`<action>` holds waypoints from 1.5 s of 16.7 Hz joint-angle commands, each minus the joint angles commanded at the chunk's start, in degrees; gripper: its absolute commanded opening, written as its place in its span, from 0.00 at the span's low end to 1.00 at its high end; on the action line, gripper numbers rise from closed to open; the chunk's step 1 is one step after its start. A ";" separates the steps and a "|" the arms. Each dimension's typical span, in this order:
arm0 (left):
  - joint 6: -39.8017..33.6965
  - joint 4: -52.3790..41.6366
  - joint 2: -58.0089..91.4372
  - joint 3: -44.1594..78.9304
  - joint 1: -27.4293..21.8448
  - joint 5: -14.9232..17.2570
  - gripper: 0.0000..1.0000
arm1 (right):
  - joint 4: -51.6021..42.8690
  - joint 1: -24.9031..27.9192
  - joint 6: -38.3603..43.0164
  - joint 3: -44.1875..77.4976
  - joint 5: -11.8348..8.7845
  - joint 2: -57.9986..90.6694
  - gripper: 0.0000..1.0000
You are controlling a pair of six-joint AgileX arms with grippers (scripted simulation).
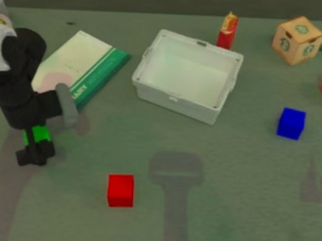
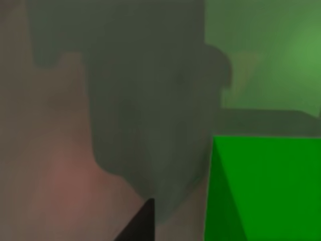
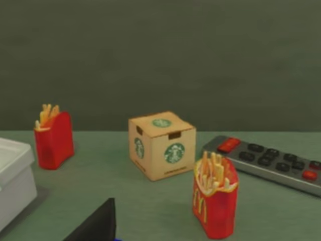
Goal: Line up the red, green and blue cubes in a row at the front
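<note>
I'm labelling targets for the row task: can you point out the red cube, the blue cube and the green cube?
red cube (image 1: 120, 189): top view, on its upper face.
blue cube (image 1: 291, 123): top view, on its upper face.
green cube (image 1: 40, 132): top view, on the strip showing between the left gripper's fingers.

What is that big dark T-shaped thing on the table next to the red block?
In the top view it is a shadow on the table, right of the red cube; what casts it is out of frame. In the left wrist view another grey shadow falls beside the green cube.
</note>
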 joint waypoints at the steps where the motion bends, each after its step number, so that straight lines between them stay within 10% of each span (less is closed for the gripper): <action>1: 0.00 0.00 0.00 0.00 0.00 0.00 0.40 | 0.00 0.00 0.00 0.00 0.00 0.00 1.00; 7: 0.00 0.00 0.00 0.00 0.00 0.00 0.00 | 0.00 0.00 0.00 0.00 0.00 0.00 1.00; 25: -1.20 -16.98 -8.60 8.91 0.89 0.85 0.00 | 0.00 0.00 0.00 0.00 0.00 0.00 1.00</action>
